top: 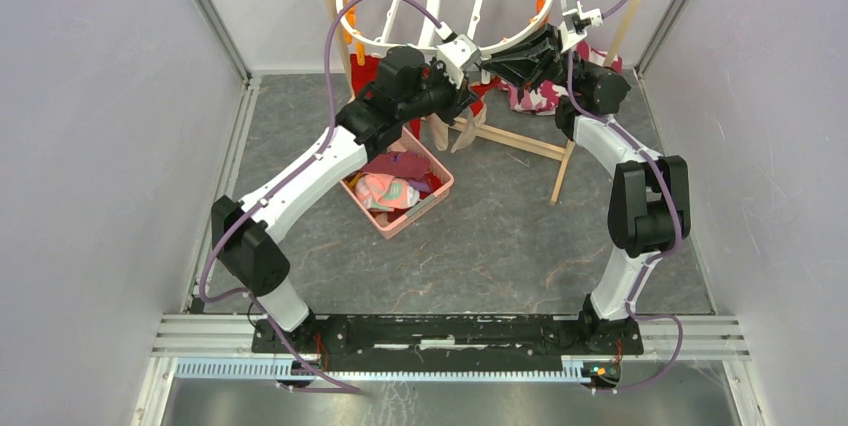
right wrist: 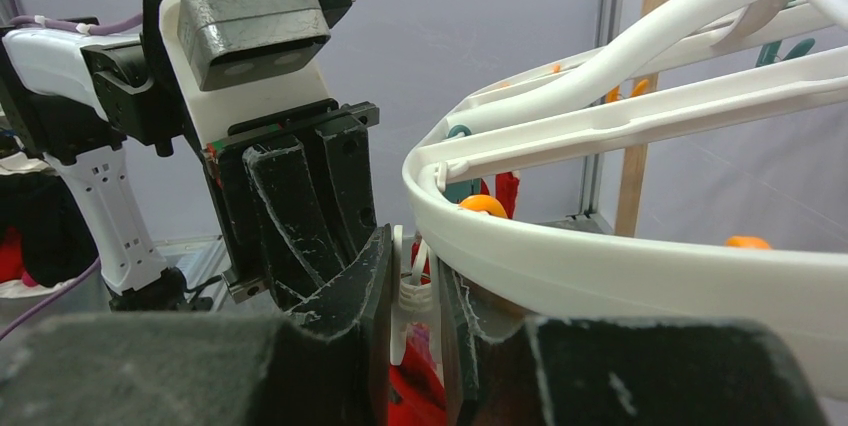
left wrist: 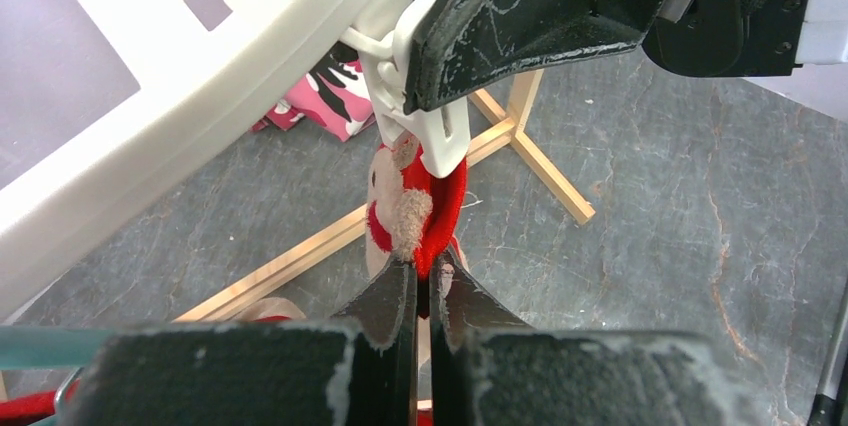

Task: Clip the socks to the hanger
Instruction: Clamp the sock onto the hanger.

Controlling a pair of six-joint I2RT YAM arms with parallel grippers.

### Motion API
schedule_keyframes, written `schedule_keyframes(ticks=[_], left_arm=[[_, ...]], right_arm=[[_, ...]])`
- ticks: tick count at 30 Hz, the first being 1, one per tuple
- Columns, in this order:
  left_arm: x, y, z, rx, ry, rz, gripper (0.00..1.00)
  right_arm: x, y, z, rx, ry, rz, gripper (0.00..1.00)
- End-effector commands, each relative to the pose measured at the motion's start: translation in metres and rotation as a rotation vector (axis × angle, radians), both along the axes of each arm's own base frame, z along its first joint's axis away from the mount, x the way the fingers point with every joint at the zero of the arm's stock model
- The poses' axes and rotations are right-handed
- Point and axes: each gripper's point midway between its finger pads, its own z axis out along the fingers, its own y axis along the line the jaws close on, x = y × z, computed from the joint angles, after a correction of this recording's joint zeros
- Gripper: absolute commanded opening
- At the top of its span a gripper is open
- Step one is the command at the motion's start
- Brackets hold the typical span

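Left tool (left wrist: 422, 276) clamped on red sock (left wrist: 445, 201), right tool (right wrist: 412, 258) clamped on white peg (left wrist: 430, 133), its mouth obscured.

Sock (left wrist: 440, 211) was red with a beige fuzzy patch, hanger (left wrist: 200, 96) was plain white, peg (left wrist: 425, 121) white as well, cloth (left wrist: 335, 96) wore pink, black and white blotches, table (left wrist: 700, 196) was grey with pale veins, basket (top: 428, 208) was salmon pink, cable (top: 329, 66) was purple.

Top view high, looking down from 6 o'clock, wrist views close-up — facing each other, sharing the hanger (left wrist: 200, 76) rim
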Motion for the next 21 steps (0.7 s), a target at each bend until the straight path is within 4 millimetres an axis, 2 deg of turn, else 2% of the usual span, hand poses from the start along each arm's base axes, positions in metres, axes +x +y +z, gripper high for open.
schedule_keyframes(ticks=[1,14,21], left_arm=[[0.009,0.001,0.023,-0.027,-0.063,0.018,0.02],[0.011,0.001,0.035,-0.073,-0.061,0.04,0.02],[0.014,0.002,0.032,-0.087,-0.035,0.065,0.02]], right_arm=[[-0.035,0.0,0.016,-0.003,-0.269,0.046,0.15],[-0.037,0.0,0.014,-0.001,-0.264,0.056,0.15],[-0.039,0.0,0.014,0.001,-0.263,0.064,0.15]])
